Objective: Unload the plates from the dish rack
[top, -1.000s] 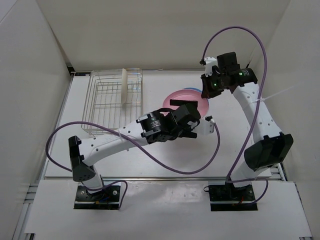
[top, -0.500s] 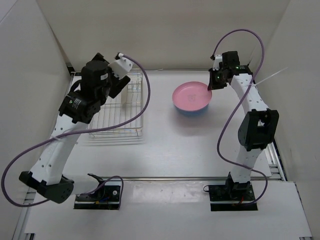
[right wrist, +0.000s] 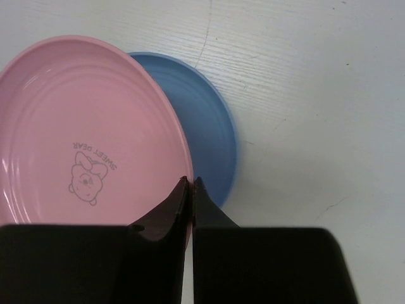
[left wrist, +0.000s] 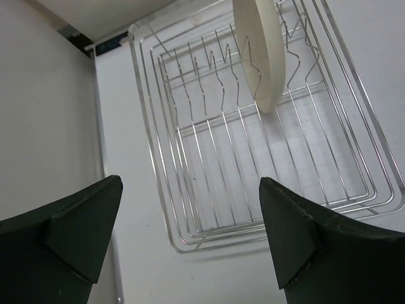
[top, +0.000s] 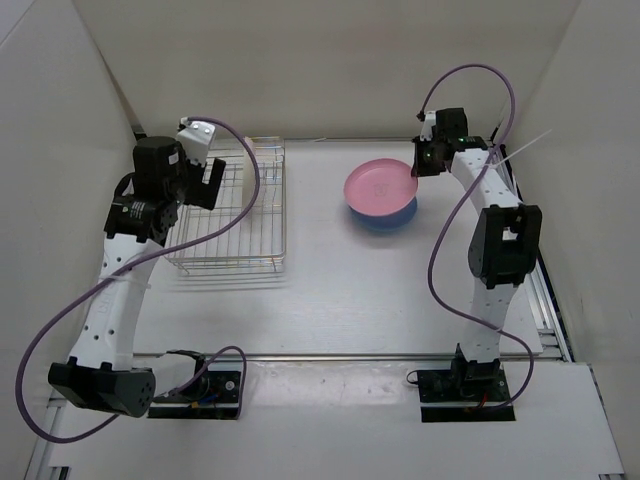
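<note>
- the silver wire-grid dish rack (top: 232, 225) with low sides sits on the white table (top: 330, 300), at its far left.
- one round cream-white plate (left wrist: 258, 54) stands on edge between the upright dividers in the far half of the rack.
- the left gripper (left wrist: 190, 185) hovers above the rack's left side with its dark fingers (left wrist: 76, 231) spread wide and nothing between them. it is clear of the cream-white plate.
- the round pink plate (top: 378, 186) is held up by its right edge above the round light blue plate (right wrist: 205, 130), on the far right of the table and well apart from the rack. the blue rim shows past the pink one on the near and right sides.
- the right gripper (right wrist: 190, 187) is at the right edge of the pink plate, its fingers closed on the rim and holding it.
</note>
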Tool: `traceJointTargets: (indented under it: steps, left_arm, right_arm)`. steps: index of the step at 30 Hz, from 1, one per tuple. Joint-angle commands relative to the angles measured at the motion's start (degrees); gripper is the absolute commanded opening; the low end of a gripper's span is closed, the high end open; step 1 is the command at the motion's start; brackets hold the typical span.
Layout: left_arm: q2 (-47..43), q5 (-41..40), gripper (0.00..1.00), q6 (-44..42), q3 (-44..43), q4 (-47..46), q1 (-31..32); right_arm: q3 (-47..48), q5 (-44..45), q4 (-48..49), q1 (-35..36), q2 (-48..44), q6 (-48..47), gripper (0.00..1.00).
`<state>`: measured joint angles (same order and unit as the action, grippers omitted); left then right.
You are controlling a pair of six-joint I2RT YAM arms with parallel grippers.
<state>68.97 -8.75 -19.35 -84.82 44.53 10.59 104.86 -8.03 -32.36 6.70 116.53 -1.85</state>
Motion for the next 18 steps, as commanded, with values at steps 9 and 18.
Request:
traceJointTargets:
  steps: [9,18]
  left_arm:
    - [-3.7,12.0,1.0,6.3,4.1,-1.7,-6.5]
    - [-4.8,16.8,1.0,6.9,2.9,1.2,-7.5]
  right_arm:
    - [4.7,1.7,3.0,-0.7,4.8,-0.9,0.0]
    - [7.0,1.2,2.4,-0.7,7.7,-0.9,0.0]
